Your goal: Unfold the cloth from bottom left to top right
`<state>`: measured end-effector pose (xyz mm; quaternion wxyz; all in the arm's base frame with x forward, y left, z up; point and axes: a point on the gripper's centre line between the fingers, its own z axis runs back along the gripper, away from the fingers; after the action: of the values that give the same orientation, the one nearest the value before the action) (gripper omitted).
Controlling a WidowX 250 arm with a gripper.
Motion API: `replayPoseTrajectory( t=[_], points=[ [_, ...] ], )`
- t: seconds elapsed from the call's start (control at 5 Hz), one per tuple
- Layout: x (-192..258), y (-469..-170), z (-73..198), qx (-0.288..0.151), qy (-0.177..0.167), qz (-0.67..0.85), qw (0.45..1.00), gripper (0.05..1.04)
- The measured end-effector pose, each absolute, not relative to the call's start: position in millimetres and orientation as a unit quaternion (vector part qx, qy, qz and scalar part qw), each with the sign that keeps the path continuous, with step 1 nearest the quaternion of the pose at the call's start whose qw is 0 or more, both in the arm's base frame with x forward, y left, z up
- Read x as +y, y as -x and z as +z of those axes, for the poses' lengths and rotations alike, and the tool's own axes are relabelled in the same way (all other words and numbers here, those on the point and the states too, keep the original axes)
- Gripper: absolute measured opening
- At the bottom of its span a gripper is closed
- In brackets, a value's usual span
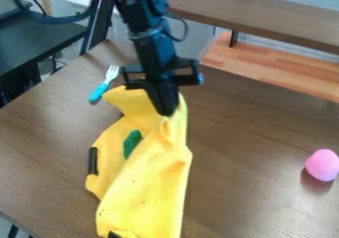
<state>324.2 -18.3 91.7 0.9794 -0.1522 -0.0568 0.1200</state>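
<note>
The yellow cloth point(149, 187) lies bunched and folded down the centre-left of the table, its lower end near the bottom edge of the view. My gripper point(167, 114) hangs over its upper part, shut on a pinch of the cloth that is drawn up into a peak with creases running down from it. Behind and left of the gripper, another part of the cloth spreads toward the fork. A green object point(132, 143) lies on the cloth's left part, partly covered by a fold.
A fork with a blue handle point(98, 92) lies at the upper left of the table point(258, 128). A dark bar-shaped object point(92, 160) is at the cloth's left edge. A pink ball point(322, 165) sits at the right. A wooden shelf point(265, 21) runs behind.
</note>
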Motion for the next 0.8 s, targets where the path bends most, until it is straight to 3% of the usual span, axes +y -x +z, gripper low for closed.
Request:
replayPoseTrajectory(
  t=[0.4,0.8],
  points=[
    [-50.8,-360.8,90.5,-0.069,0.151,0.145,0.975,0.054],
    [-77.8,-380.8,70.3,-0.067,0.130,0.153,0.977,0.054]
  ],
)
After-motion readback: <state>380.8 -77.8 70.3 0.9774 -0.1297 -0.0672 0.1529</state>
